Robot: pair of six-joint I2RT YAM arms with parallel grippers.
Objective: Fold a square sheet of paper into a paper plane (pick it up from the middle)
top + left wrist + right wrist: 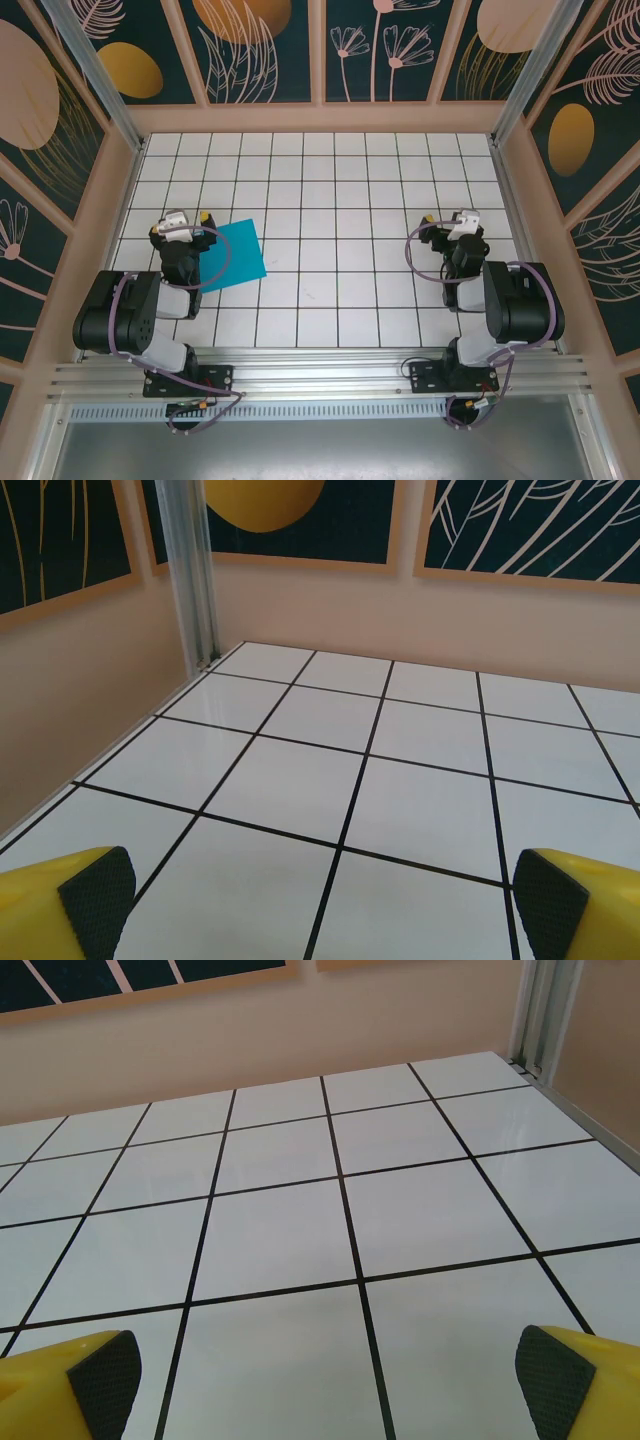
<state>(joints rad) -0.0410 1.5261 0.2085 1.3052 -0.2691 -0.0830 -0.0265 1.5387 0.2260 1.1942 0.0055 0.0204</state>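
The square sheet of paper (235, 255) lies flat on the white tiled table (330, 200), teal-blue and turned slightly off the grid. Its left edge runs under my left arm. My left gripper (184, 221) hovers just left of the sheet's far corner, pointing at the back wall. In the left wrist view the left gripper (325, 905) is open, with bare tiles between its black pads (98, 892). My right gripper (447, 224) rests folded back at the right side, far from the paper. The right gripper (330, 1385) is open over bare tiles.
Patterned walls with wooden frames close in the table on three sides. Aluminium posts (95, 75) stand at the back corners. The arm bases (190, 380) sit on a rail at the near edge.
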